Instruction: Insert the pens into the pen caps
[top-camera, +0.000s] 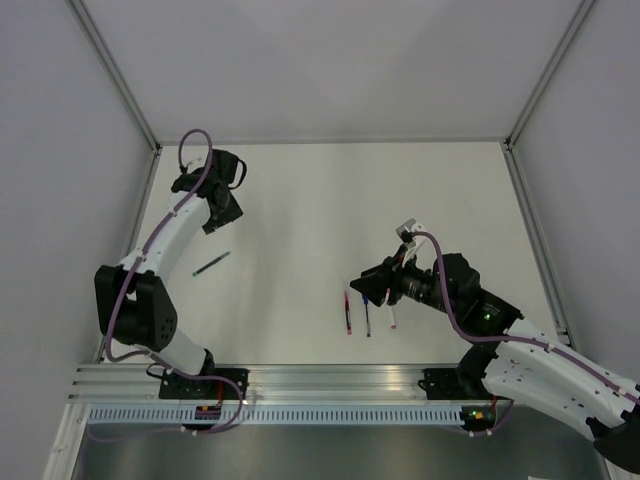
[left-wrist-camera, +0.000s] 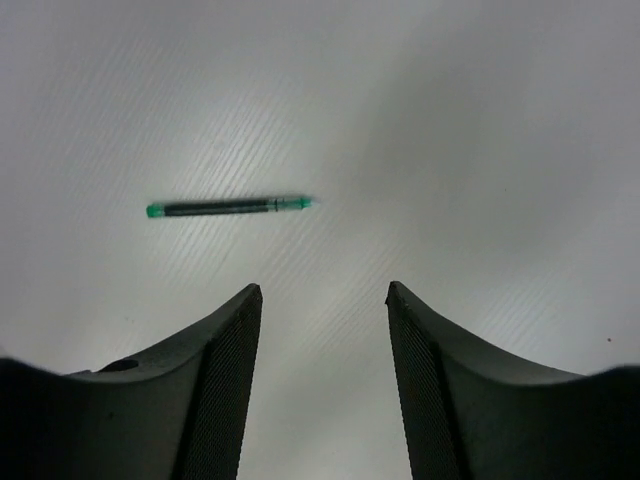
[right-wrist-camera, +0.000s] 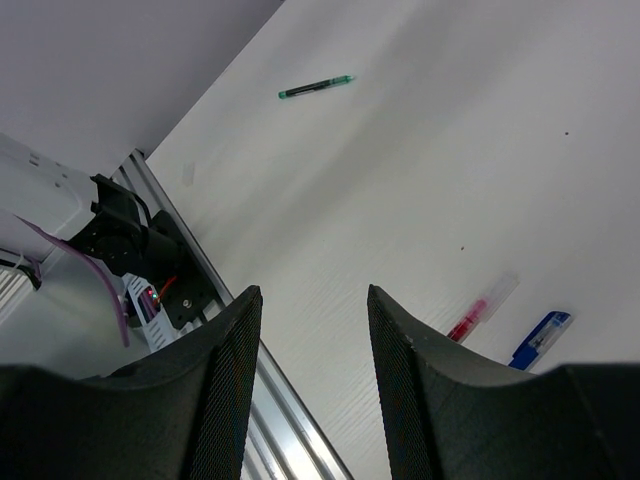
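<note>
The pens are found lying flat on the white desk (top-camera: 300, 200) in two places. The green pen (top-camera: 211, 264) is laid alone on the left side, at a slant. The red pen (top-camera: 348, 311), the blue pen (top-camera: 366, 318) and the white pen (top-camera: 392, 312) are set side by side near the front edge, right of centre, roughly parallel and just apart from one another. The left pincer (top-camera: 218, 215) is held above the desk beyond the green pen; in its wrist view its dark ribbed fingers (left-wrist-camera: 225, 380) are spread wide, only bare desk is seen between them, and the green pen is seen ahead of the tips and to the left, untouched. The right pincer (top-camera: 362, 284) is held just behind the group of three, pointed leftward. Its jaws are likewise parted wide around nothing, and the red and blue pens are seen to one side of it. Some pen caps can be told apart from the pens in the wrist views.
</note>
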